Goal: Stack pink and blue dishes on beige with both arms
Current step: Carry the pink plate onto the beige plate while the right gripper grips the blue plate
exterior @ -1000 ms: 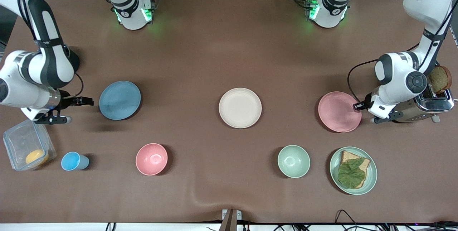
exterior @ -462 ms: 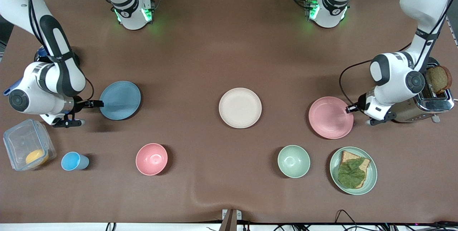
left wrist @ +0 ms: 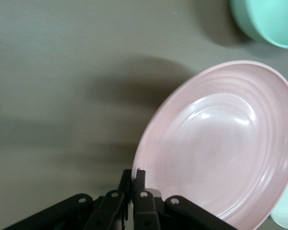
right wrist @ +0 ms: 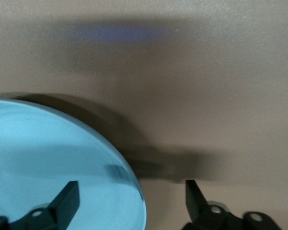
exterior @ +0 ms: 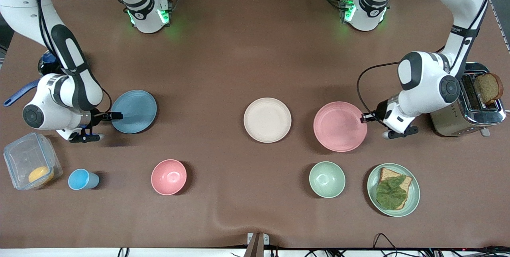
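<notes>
Left gripper (exterior: 363,118) pinches pink plate (exterior: 340,126) rim beside beige plate (exterior: 267,120); right gripper (exterior: 115,116), fingers apart, straddles blue plate (exterior: 134,111) rim.

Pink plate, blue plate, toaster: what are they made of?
Pink plate and blue plate: probably matte plastic, given their flat colour and soft highlights, though the look alone leaves it open. Toaster: polished metal, shiny on top, with satin sides.

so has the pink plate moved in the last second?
Yes. The pink plate, its rim pinched by the left gripper, has travelled away from the toaster toward the beige plate.
</notes>
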You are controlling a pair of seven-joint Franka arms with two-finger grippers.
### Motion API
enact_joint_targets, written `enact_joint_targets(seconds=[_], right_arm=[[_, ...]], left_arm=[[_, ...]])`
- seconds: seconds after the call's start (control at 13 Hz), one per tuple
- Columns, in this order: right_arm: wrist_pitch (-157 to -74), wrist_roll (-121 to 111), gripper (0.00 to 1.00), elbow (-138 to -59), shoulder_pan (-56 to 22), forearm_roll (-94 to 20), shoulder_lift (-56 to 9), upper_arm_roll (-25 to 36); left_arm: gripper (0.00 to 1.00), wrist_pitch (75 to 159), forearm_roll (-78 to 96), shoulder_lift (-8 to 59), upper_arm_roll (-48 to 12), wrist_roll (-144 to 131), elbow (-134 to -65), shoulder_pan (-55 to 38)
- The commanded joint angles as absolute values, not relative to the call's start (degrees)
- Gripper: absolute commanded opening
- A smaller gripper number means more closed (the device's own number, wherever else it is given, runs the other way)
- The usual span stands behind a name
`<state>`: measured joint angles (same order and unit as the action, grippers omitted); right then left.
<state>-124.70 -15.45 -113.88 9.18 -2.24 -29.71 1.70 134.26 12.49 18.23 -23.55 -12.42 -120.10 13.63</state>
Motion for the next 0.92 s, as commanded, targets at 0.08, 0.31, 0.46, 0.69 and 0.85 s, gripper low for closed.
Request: enact_joint_targets(seconds=[0.08,0.31,0.46,0.69,0.85], right_arm=[[-124.19,-17.40,0.16,-113.29,9.75,-3.69,-30.76,0.88],[-122.10,-17.31,0.00,-112.42,9.67,-3.69,-30.85,0.79],[-117.19,-17.23,0.00,-109.35,9.58,-5.78,-31.37,0.88],[-111.89,-17.14,0.00,-105.91,9.41,-6.59,-31.82,0.79],[-108.39,-17.05,0.00,-103.20,9.40,-6.59,-31.82,0.88]], left_arm=[[0.00,133.33,13.89,20.64,-29.34,-20.36,-116.91,11.35],[0.00,135.87,13.45,23.19,-29.27,-29.41,-114.27,3.54],[0.00,138.94,13.10,26.61,-29.18,-32.60,-112.51,0.81],[0.00,143.34,12.92,30.22,-29.18,-32.87,-112.32,-1.14],[0.00,145.10,12.92,31.81,-29.09,-32.87,-112.32,-2.36]])
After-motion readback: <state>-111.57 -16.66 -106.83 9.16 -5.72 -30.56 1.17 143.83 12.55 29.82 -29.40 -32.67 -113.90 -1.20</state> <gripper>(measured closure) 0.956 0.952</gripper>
